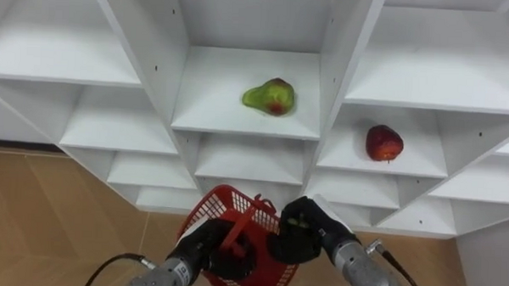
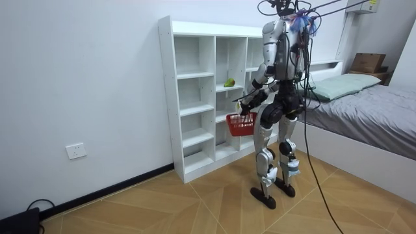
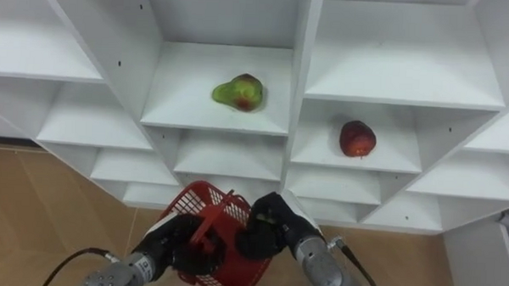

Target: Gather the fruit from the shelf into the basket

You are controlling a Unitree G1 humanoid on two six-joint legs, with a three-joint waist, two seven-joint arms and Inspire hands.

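Two fruits are seen on the shelves of the white closet (image 1: 333, 69). A green fruit with a red blush (image 1: 270, 97) is lying on a shelf in the middle column, just above the centre of the frame. A red apple (image 1: 384, 142) is lying on a lower shelf in the column to its right.

At the bottom centre, a red basket (image 1: 221, 201) is held in front of the lowest shelves. The left hand (image 1: 202, 247) is clamped round the basket's handle (image 1: 250, 221). The right hand (image 1: 301, 231) is held at the basket's right rim, well below both fruits; whether it is closed or open cannot be told.

In the room view, the robot is shown standing upright on the wooden floor (image 2: 195, 201), close to the closet and facing it, with a bed (image 2: 370, 104) at the right of the frame.
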